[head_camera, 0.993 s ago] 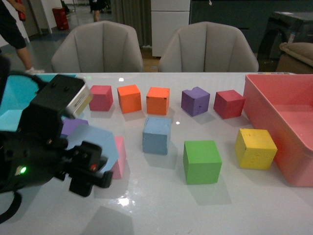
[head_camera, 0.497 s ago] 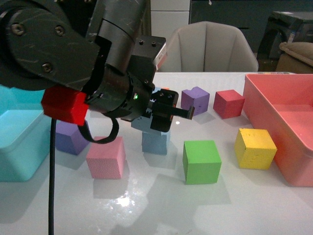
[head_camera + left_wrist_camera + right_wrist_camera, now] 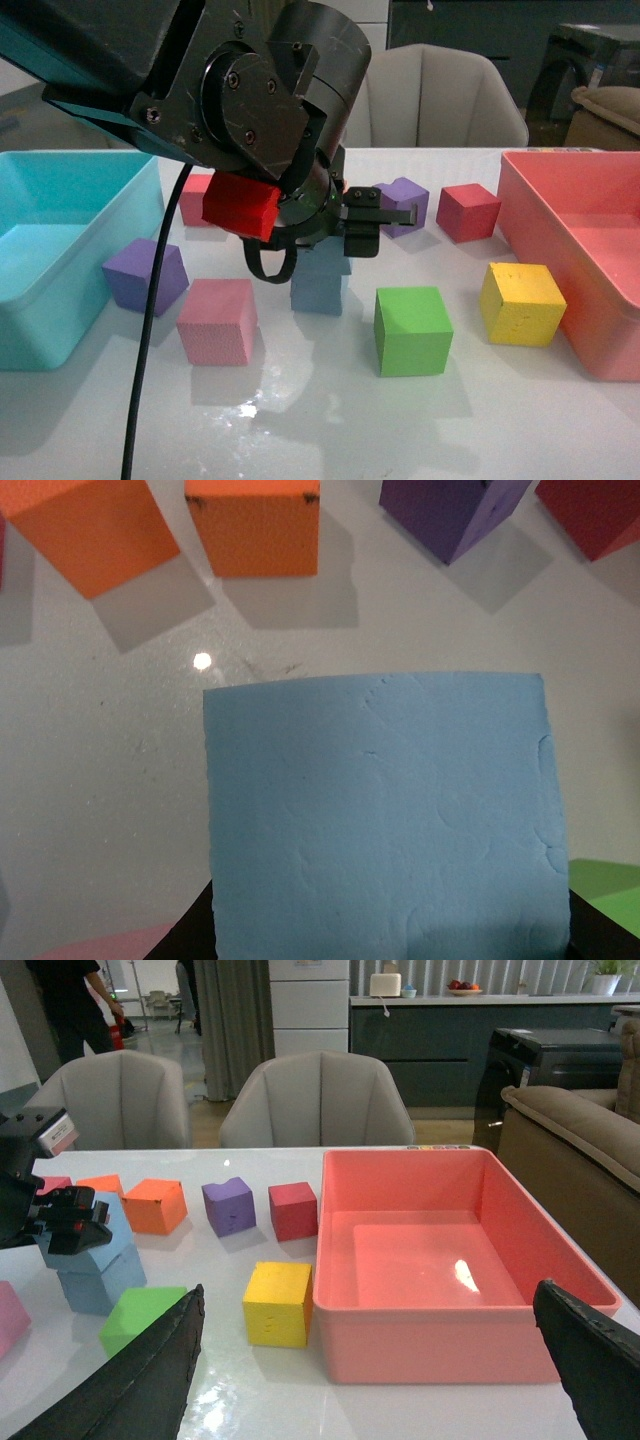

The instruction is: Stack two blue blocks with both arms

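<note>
Nearest on the white tabletop [image 3: 330, 420] stand a pink cube [image 3: 217, 320] and a green cube [image 3: 413, 330]. A yellow cube [image 3: 522, 303] sits just beyond the green one, close to the pink bin [image 3: 420, 1345].

The right pincer [image 3: 367, 1295] hangs over the near tabletop facing that bin, its fingers spread wide apart.

The lower blue block [image 3: 100, 1288] rests on the tabletop between the pink and green cubes, slightly farther back. The upper blue block [image 3: 112, 1235] sits directly over it, tilted, and is clamped in the left pincer [image 3: 378, 215]. In the left wrist view this block fills the space between the black fingers [image 3: 185, 945]. Contact between the two blue blocks cannot be confirmed.

The left arm [image 3: 260, 100] hides most of the upper block in the front view.

A near purple cube [image 3: 145, 275] stands beside the turquoise bin [image 3: 40, 300].

The far row holds two orange cubes [image 3: 255, 525], a far purple cube [image 3: 405, 200] and a red cube [image 3: 468, 212].
</note>
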Tool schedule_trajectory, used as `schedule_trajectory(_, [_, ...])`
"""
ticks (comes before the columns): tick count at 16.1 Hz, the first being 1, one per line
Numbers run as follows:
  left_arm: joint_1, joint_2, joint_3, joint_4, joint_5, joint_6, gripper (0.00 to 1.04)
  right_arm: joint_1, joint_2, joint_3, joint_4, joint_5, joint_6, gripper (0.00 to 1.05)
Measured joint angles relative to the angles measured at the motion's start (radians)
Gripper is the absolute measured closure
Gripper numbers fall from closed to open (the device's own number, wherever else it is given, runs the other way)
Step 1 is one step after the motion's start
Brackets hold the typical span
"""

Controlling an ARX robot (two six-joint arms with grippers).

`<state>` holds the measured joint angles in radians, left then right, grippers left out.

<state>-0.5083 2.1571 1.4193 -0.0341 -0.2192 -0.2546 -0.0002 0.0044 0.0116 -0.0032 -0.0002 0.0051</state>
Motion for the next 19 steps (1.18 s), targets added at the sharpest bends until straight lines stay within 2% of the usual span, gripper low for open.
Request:
schedule_trajectory(7, [0.029,0.021,0.008,0.078,0.056,0.164,0.56,0.0,0.0,0.0,0.0,0.0,0.0,0.06])
schedule_trajectory(13, [0.048,0.05,0.024,0.038,0.079,0.201,0.54,0.0,0.0,0.0,0.0,0.0,0.0,0.06])
schedule_trajectory(15, [0.042,0.05,0.025,0.038,0.098,0.192,0.3,0.0,0.0,0.0,0.0,0.0,0.0,0.06])
schedule_trajectory(16, [0.039,0.05,0.025,0.038,0.102,0.187,0.23,0.0,0.0,0.0,0.0,0.0,0.0,0.06])
schedule_trajectory(17, [0.036,0.05,0.025,0.038,0.107,0.183,0.1,0.0,0.0,0.0,0.0,0.0,0.0,0.06])
schedule_trajectory(18, [0.034,0.05,0.025,0.043,0.108,0.182,0.06,0.0,0.0,0.0,0.0,0.0,0.0,0.06])
schedule_trajectory(19, [0.034,0.049,0.025,0.053,0.108,0.177,0.08,0.0,0.0,0.0,0.0,0.0,0.0,0.06])
